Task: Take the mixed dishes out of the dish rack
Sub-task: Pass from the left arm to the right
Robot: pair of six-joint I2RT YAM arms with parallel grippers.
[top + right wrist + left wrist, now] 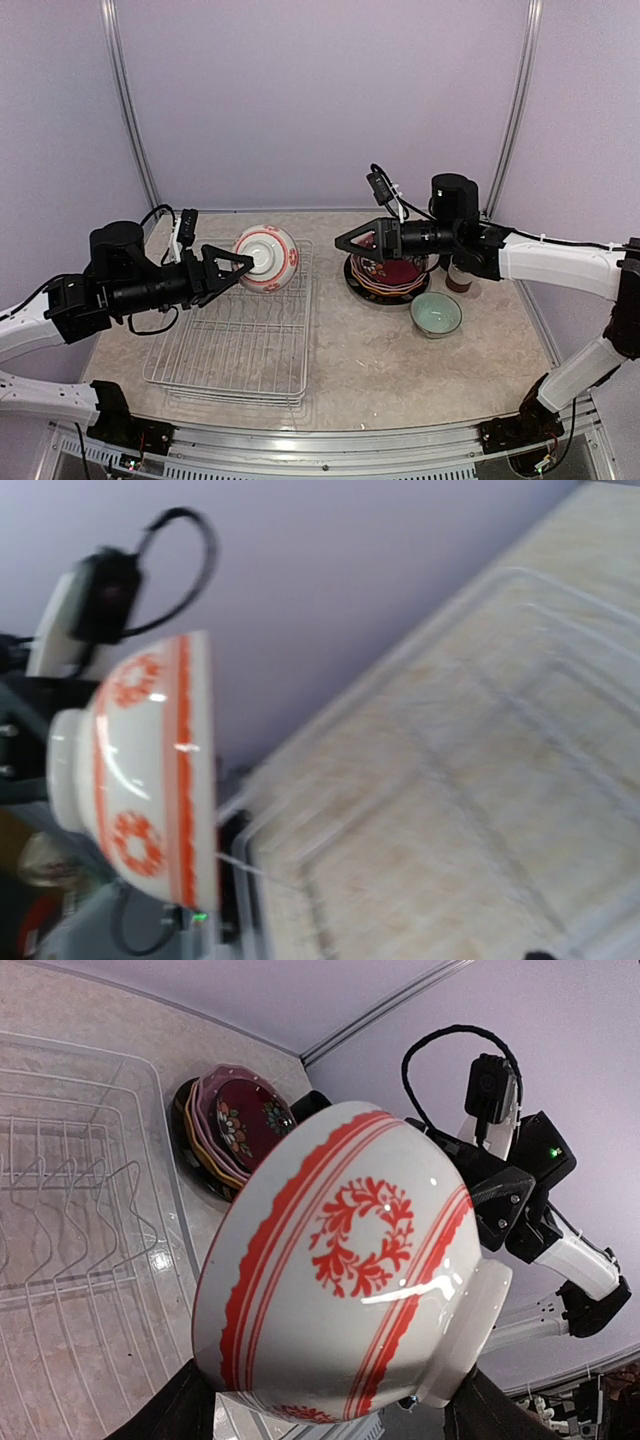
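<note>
My left gripper (238, 265) is shut on the red-patterned white bowl (268, 258) and holds it on its side above the far right corner of the white wire dish rack (225, 350). In the left wrist view the bowl (350, 1260) fills the frame between my two fingers (175, 1410), with the rack (70, 1190) below. My right gripper (340, 243) is empty and looks open. It hangs above the stack of plates (362, 282), which carries the dark red floral bowl (402, 270), and it points left at the held bowl (140, 770).
A pale green bowl (436, 313) sits on the table right of the rack, in front of the plates. A brown-white cup (458, 277) stands behind it under the right arm. The rack shows no dishes. Purple walls enclose the table.
</note>
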